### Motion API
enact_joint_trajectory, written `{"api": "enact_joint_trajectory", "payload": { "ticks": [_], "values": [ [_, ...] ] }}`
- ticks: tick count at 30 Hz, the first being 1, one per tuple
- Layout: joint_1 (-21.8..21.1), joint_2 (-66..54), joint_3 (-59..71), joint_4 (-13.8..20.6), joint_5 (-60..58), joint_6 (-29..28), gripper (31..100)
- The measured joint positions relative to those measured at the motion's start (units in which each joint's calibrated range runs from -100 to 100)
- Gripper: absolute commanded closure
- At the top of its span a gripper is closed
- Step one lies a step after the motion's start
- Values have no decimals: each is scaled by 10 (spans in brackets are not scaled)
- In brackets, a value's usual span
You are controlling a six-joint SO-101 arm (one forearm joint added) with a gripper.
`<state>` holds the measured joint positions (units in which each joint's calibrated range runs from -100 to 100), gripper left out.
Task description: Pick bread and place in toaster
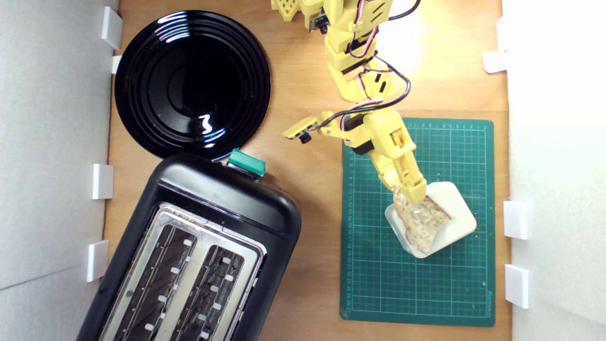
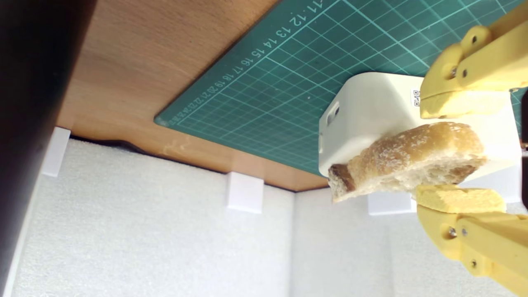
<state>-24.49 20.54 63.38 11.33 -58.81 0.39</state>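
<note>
The bread, a thin tan holey half-slice with a golden crust, lies across the top of a cream-white block on the green cutting mat. My yellow gripper has its two fingers on either face of the slice at its rounded end. In the wrist view the bread shows edge-on, pinched between the upper finger and the lower one, in front of the block. The black toaster, with a silver top, two empty slots and a teal lever, stands at the exterior view's lower left.
A round glossy black plate sits behind the toaster at the exterior view's upper left. The green mat covers the right part of the wooden table. White foam walls with small white clips border both sides. A dark blurred surface fills one edge of the wrist view.
</note>
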Motion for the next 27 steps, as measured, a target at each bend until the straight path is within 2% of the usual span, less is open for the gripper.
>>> {"api": "enact_joint_trajectory", "payload": {
  "ticks": [13, 27],
  "values": [
    [0, -1, -1, -2, 0, -1, 733],
    [-1, -1, -2, -2, -4, -1, 734]
  ]
}}
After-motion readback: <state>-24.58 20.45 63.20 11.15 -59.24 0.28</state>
